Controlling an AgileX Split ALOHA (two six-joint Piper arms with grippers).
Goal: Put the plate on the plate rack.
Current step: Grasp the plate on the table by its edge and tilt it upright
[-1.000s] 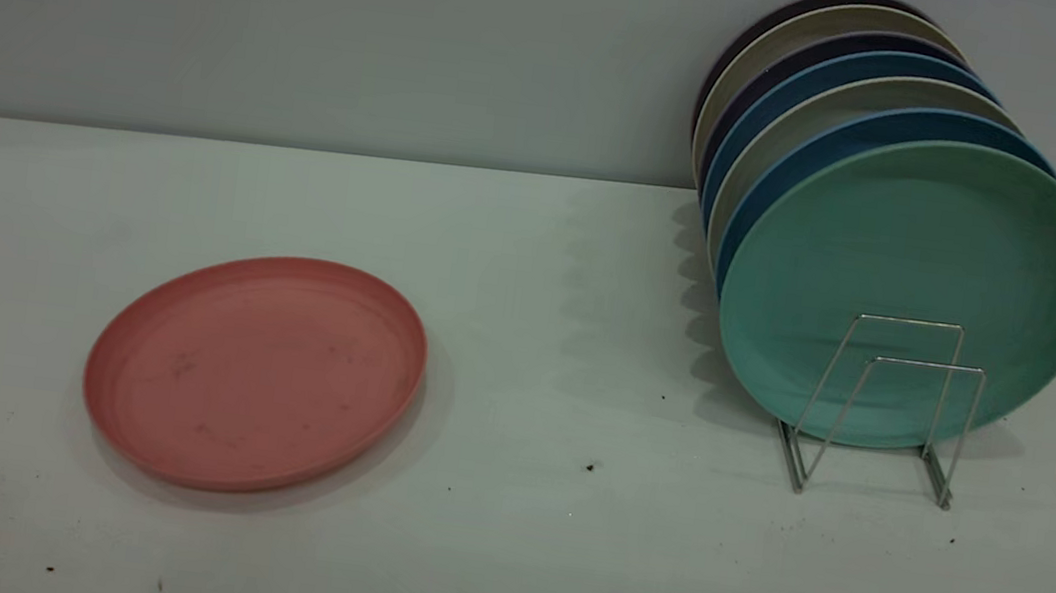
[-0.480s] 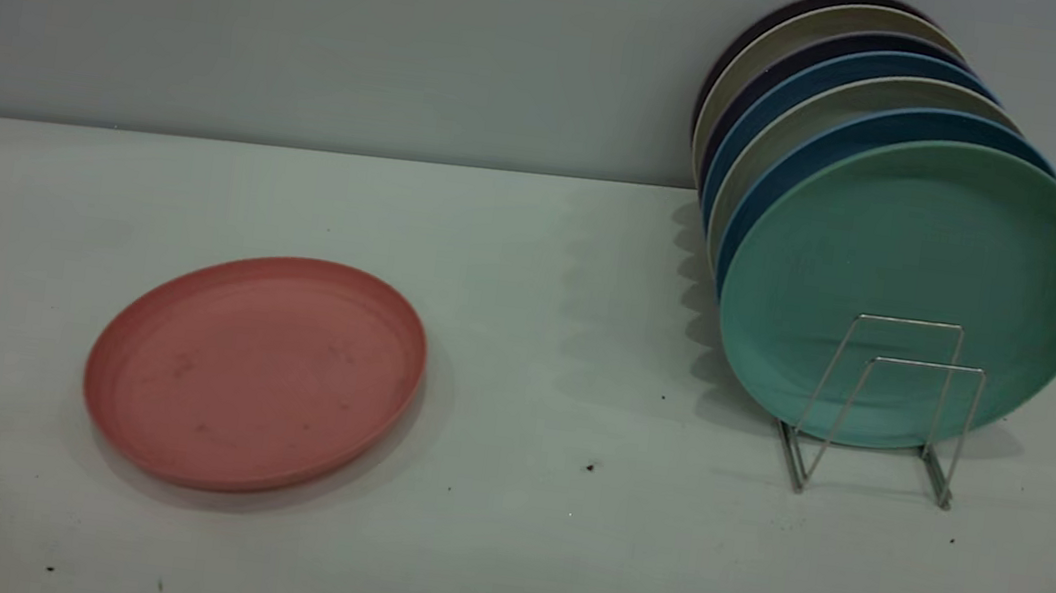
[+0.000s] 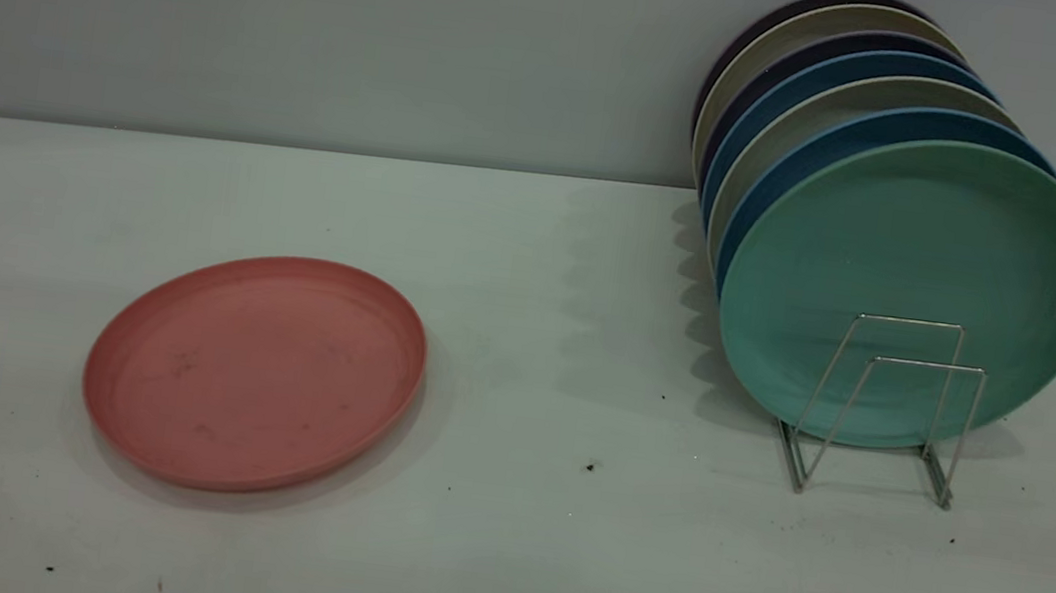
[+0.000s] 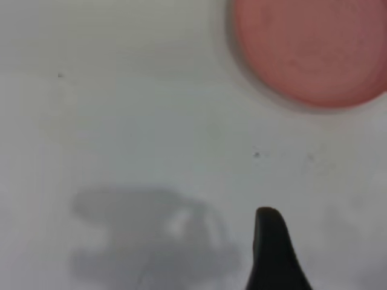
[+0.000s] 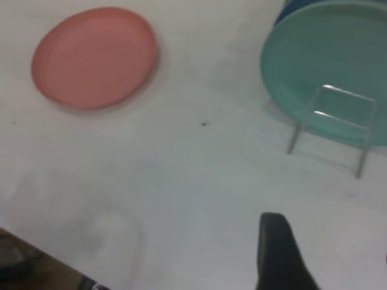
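The plate (image 3: 255,372) lies flat on the surface (image 3: 519,537), well apart from the plate rack (image 3: 887,411), where a teal-green plate (image 3: 909,273) fronts a row of upright plates. One dark finger of the left gripper (image 4: 273,254) and one of the right gripper (image 5: 279,257) hang above bare surface, clear of the plate; the left gripper is open; how far the right one is open cannot be told.

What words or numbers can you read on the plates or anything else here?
None: no words, numbers or signs show anywhere.
The pink plate has only faint dark smudges, no writing.
The green plate and the plates behind it are plain.
The wire rack and the table carry no label, only dark specks.
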